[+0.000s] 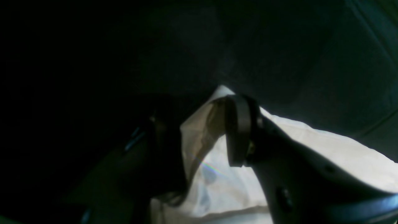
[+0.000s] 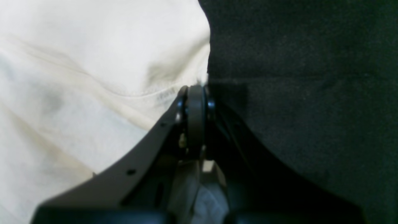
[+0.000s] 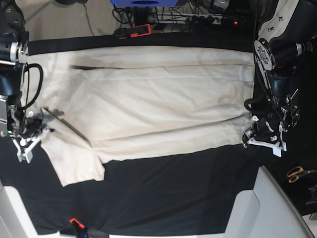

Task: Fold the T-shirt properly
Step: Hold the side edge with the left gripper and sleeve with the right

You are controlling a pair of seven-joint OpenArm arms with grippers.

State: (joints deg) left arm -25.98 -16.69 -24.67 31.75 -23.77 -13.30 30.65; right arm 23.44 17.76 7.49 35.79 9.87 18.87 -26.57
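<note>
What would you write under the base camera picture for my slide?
Two robot arms reach opposite edges of a cream cotton T-shirt spread on black cloth.

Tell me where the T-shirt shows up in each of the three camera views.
Left wrist: the T-shirt fills the lower right, a fold between the left gripper's open jaws.
Right wrist: it covers the left half, its edge at the right gripper.
Base: spread flat across the middle.
Shared landmark: the black table cloth.

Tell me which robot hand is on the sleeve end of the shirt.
The right hand, at the base view's left edge. The sleeve of the T-shirt juts out beside it; the left hand is at the straight hem end.
</note>
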